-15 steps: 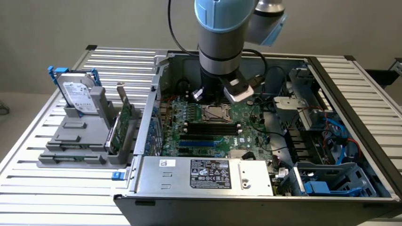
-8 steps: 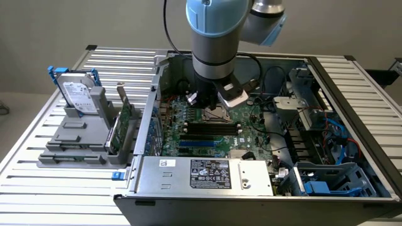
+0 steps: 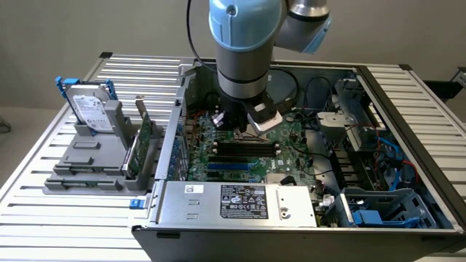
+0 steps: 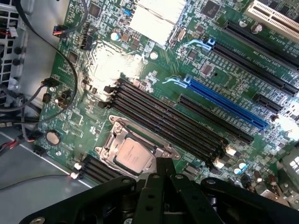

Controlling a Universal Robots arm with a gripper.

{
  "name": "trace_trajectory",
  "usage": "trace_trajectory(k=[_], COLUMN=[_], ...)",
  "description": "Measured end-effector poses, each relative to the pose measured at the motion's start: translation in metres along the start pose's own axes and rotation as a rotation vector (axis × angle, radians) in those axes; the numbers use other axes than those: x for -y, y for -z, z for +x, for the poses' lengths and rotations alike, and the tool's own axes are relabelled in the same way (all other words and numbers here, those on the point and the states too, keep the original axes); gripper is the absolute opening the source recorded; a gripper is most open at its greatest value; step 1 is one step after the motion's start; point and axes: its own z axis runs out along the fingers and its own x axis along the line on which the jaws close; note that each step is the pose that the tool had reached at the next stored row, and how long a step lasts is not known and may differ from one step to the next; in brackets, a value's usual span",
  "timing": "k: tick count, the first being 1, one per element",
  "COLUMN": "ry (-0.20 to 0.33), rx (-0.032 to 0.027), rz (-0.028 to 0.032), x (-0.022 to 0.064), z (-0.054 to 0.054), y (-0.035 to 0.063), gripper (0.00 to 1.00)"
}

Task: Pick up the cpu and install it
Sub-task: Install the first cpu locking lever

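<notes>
One chip matters here: the cpu (image 4: pixel 132 155) lies flat inside the metal frame of its socket (image 4: pixel 108 145) on the green motherboard (image 4: pixel 159 79), just beside the row of black memory slots (image 4: pixel 163 116). In the wrist view the gripper (image 4: pixel 161 175) hangs directly over the near edge of the socket, its fingers (image 4: pixel 164 164) drawn together to a narrow tip with nothing held between them. The chip looks seated and level, its pale top square with the frame, so the placing part of the job appears done.

In the exterior view the arm (image 3: pixel 244 49) reaches down into the open computer case (image 3: pixel 240 232), with the gripper (image 3: pixel 256 129) low over the middle of the board. A hard drive (image 3: pixel 91 112) stands upright in a grey holder (image 3: pixel 91 164) on the slatted tabletop (image 3: pixel 43 164), well apart on the exterior view's left.

Doing this step well, as I judge it, means keeping the closed tip straight above the chip and any touch light and vertical. A sideways nudge could slide the chip off its seat or catch the frame. Loose cables (image 4: pixel 28 100) lie near the board's edge, clear of the socket.
</notes>
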Motion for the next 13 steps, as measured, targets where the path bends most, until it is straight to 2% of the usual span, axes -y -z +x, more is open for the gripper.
trace_trajectory(k=[7, 13], ry=[0.000, -0.002], rx=[0.0000, -0.0016], rz=[0.0008, 0.0117], x=[-0.0016, -0.0015], z=[-0.0032, -0.0052], y=[-0.0083, -0.0108], gripper=[0.11, 0.11])
